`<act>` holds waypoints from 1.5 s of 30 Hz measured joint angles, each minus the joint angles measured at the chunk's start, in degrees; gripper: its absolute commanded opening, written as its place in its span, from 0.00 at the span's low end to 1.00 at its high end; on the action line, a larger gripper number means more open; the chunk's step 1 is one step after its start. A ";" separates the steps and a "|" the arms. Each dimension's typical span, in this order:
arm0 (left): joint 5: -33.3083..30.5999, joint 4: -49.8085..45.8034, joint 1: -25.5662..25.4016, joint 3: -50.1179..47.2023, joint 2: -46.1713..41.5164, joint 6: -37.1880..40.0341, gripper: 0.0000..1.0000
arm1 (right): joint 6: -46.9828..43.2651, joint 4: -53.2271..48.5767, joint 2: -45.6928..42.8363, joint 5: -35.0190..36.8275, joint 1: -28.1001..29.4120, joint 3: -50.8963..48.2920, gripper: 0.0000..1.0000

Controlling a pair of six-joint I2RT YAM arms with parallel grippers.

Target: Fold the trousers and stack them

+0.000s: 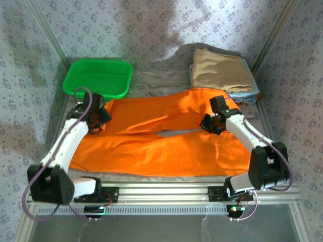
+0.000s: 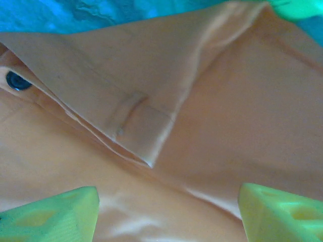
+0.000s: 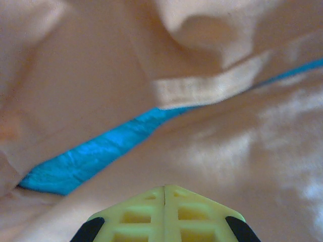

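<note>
The orange trousers (image 1: pixel 161 146) lie spread across the table, waist at the left and both legs running right. My left gripper (image 1: pixel 96 121) hovers over the waist end. In the left wrist view its green fingers stand wide apart, so the left gripper (image 2: pixel 169 201) is open over the trousers (image 2: pixel 227 116), near the waistband button (image 2: pixel 17 80) and a belt loop (image 2: pixel 128 108). My right gripper (image 1: pixel 209 123) sits over the upper leg near its hem. In the right wrist view the right gripper (image 3: pixel 165 187) is shut, yellow fingertips pressed together just above the trousers (image 3: pixel 227 151).
A green basket (image 1: pixel 98 78) stands at the back left. A tan folded garment (image 1: pixel 219 70) lies on light blue folded garments (image 1: pixel 247 95) at the back right. A grey cloth (image 1: pixel 156 80) lies between them. An aluminium rail (image 1: pixel 161 191) runs along the near edge.
</note>
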 measured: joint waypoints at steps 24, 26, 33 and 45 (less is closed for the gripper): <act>-22.73 0.74 -3.08 6.56 22.58 5.40 0.00 | -0.44 5.68 3.52 -4.31 -2.54 -0.11 0.04; -23.76 0.83 -2.75 8.39 22.49 5.81 0.00 | -0.48 5.70 3.52 -4.31 -2.56 -0.22 0.03; -25.64 0.66 -1.27 11.15 21.38 8.37 0.00 | -0.48 6.08 2.64 -4.35 -2.71 -1.16 0.02; -24.94 8.07 12.39 21.38 29.94 14.19 0.37 | -0.92 7.30 1.95 -5.35 -3.17 -3.37 0.04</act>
